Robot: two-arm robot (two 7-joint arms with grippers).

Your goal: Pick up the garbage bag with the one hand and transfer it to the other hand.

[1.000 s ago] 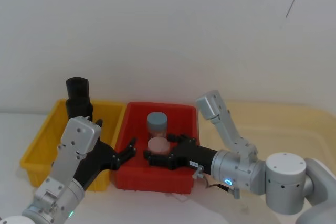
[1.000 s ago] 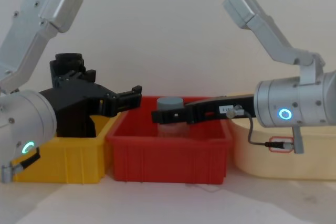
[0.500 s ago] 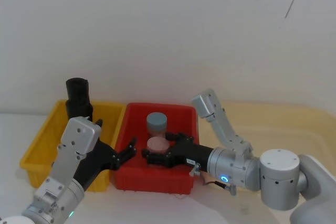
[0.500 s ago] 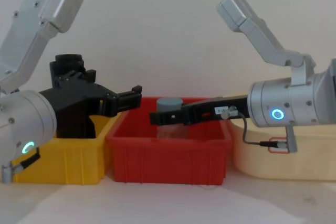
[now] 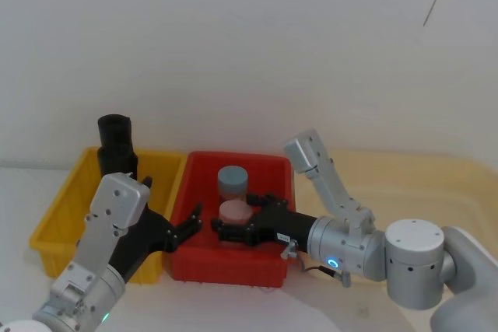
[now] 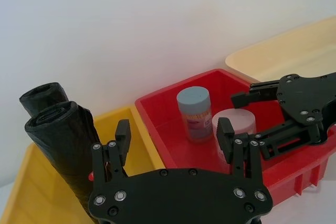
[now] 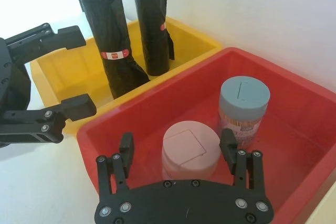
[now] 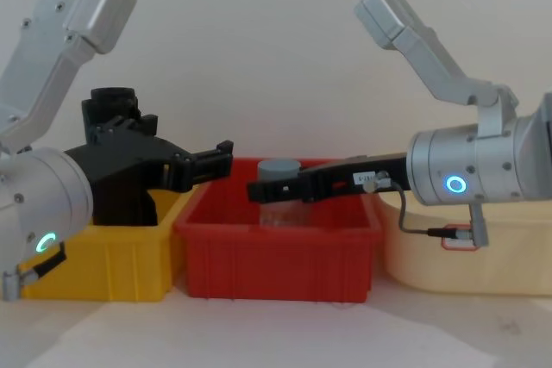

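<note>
Both wide open: left gripper apparently just beside the garbage bag, right gripper farther.

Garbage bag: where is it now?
The bag stands in the yellow bin on the robot's left, beside the plain black roll, with the open left gripper close by.

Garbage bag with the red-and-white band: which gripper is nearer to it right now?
Left. The left gripper hangs open at the yellow bin's edge, close to the garbage bag standing in it. The right gripper hangs open over the pink jar in the red bin, farther off.
</note>
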